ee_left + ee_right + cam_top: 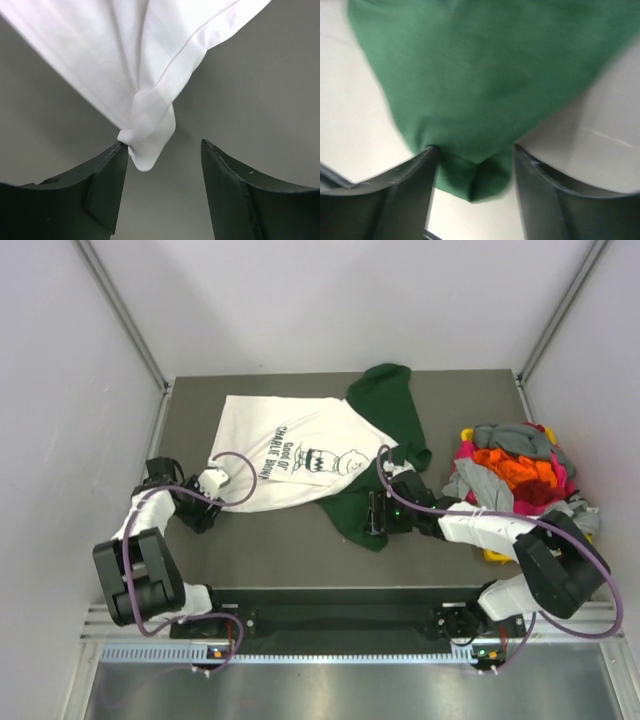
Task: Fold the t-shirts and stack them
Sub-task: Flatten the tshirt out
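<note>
A white t-shirt with a black cartoon print and lettering lies spread on the grey table, with dark green parts bunched at its right side. My left gripper is at the shirt's lower left corner. In the left wrist view it stands open, and a pinched white corner touches only the left finger. My right gripper rests on the green cloth's lower edge. Its jaws are apart, with a green fold lying loosely between them. More t-shirts, grey, orange, red and pink, are heaped at the right.
The heap sits in a yellow bin at the table's right edge. White walls enclose the table on three sides. Purple cables loop over both arms. Bare grey table lies between the shirt and the arm bases.
</note>
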Action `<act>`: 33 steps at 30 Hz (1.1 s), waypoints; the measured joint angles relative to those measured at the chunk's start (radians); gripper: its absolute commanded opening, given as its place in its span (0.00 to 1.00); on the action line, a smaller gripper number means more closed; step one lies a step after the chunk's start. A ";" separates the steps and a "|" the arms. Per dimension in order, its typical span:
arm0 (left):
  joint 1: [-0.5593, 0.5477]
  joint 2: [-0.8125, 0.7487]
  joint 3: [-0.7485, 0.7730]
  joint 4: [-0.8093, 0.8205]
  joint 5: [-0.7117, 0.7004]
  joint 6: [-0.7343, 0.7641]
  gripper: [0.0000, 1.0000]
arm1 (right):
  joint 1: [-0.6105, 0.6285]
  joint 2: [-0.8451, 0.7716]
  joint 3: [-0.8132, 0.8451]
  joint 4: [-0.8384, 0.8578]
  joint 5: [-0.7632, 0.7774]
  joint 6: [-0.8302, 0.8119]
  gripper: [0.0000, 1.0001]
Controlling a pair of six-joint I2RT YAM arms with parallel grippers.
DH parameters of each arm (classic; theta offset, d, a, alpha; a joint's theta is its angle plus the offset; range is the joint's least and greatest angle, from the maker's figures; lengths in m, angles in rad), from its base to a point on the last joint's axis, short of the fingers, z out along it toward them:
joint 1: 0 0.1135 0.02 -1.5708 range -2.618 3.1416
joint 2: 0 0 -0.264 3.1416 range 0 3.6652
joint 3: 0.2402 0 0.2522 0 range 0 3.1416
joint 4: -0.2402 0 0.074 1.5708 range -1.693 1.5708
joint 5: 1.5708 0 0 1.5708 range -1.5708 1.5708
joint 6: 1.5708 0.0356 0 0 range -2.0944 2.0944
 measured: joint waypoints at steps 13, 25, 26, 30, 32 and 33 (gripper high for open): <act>-0.052 0.061 -0.040 0.126 -0.029 -0.003 0.64 | 0.009 -0.364 -0.225 0.009 -0.048 0.153 0.00; -0.066 0.003 -0.033 -0.012 0.045 0.068 0.63 | 0.011 -0.974 -0.272 -0.407 0.003 0.334 0.00; -0.066 -0.007 -0.023 -0.047 0.061 0.087 0.63 | 0.011 -0.976 -0.260 -0.449 0.023 0.334 0.00; -0.067 -0.032 0.026 -0.187 0.134 0.165 0.62 | 0.008 -0.953 -0.184 -0.539 0.097 0.312 0.00; -0.067 -0.033 0.050 -0.239 0.157 0.193 0.62 | -0.004 -0.911 -0.149 -0.546 0.124 0.284 0.00; -0.067 -0.033 0.059 -0.255 0.163 0.200 0.62 | -0.015 -0.887 -0.137 -0.546 0.134 0.267 0.00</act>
